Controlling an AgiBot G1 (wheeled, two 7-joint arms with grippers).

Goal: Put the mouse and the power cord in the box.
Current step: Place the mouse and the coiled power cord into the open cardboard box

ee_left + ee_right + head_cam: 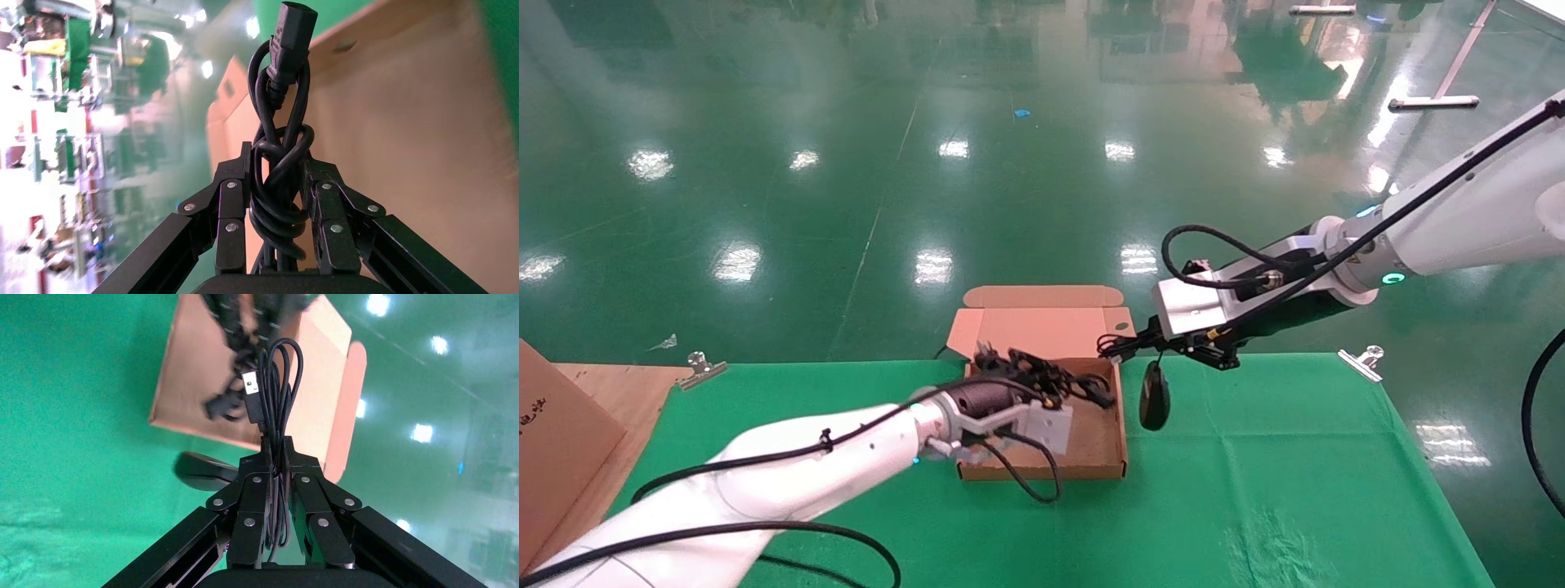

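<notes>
The left gripper (pixel 1054 384) clamps the power cord (pixel 278 177) over the box (pixel 1103 457) (lid open). Just beyond, the right gripper (pixel 1120 347) pinches the mouse's cable, the mouse (pixel 1154 396) dangling beside the box.

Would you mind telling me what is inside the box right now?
Above the box, the left pincer is shut on the power cord. The mouse hangs outside, its cable in the right pincer. The arm hides part of the floor.
</notes>
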